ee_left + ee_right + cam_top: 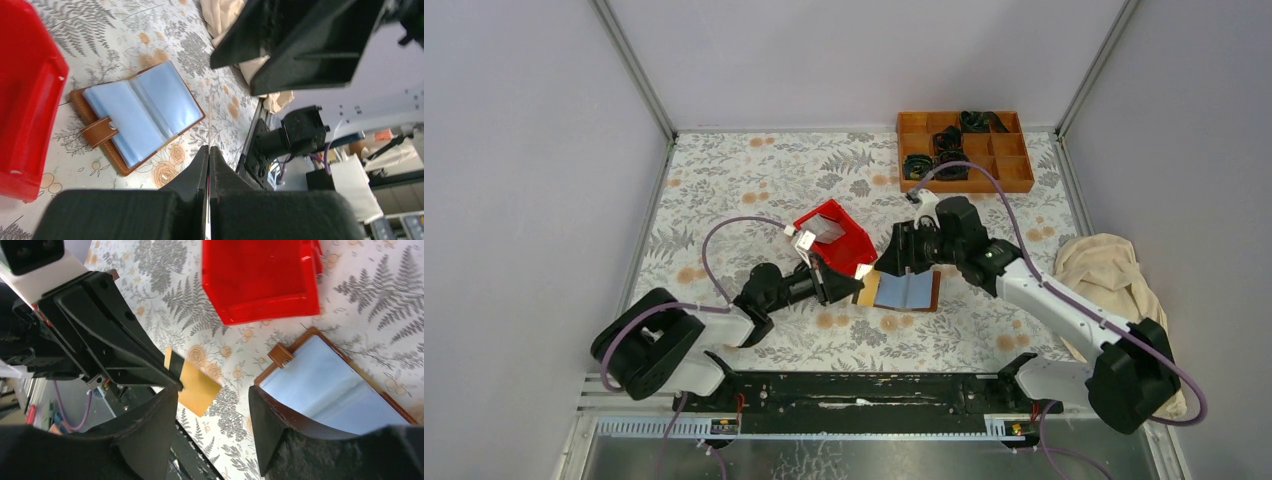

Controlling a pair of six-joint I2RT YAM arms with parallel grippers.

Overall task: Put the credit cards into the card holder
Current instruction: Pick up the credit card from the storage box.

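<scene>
Gold-tan thin flat card [197, 385] is pinched in my left gripper [208, 149], jaws closed on it, just left of the open brown leather card holder [906, 290] mid-frame in the top view; my right gripper [212, 392] gapes empty (nearer the holder).

Soft, even light fills the overhead view, with only faint shadows on the table [754, 170]. In the wrist views the left claw [209, 149] and right claw [211, 397] sit close, dark and blurred; the surface beyond is sharp. Pale glare washes out the left view's far right side
</scene>
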